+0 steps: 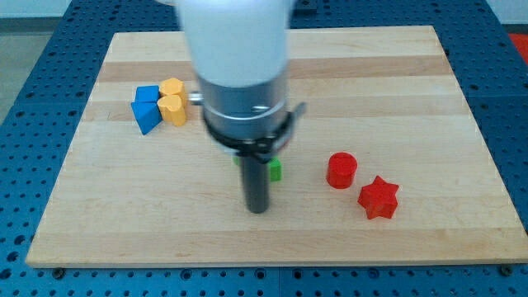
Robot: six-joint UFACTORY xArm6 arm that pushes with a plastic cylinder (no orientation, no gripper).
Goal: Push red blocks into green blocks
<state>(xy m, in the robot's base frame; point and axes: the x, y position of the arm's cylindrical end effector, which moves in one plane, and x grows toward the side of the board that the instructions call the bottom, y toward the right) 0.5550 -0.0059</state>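
Red cylinder [341,170], red star [379,198] looked light, hard, slippery; green block [274,170] behind my tip [258,209]. No jaws, bare rod. Judged push from right faces best.

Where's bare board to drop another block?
Free: the view's top right above the red cylinder and red star; bottom left below the blue and yellow blocks. Crowded: centre, my tip beside the green block.

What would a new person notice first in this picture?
The big white and grey arm fills the top centre, and my tip sits just below a green block that the rod half hides. At the right lie a red cylinder and a red star; blue and yellow blocks cluster upper left.
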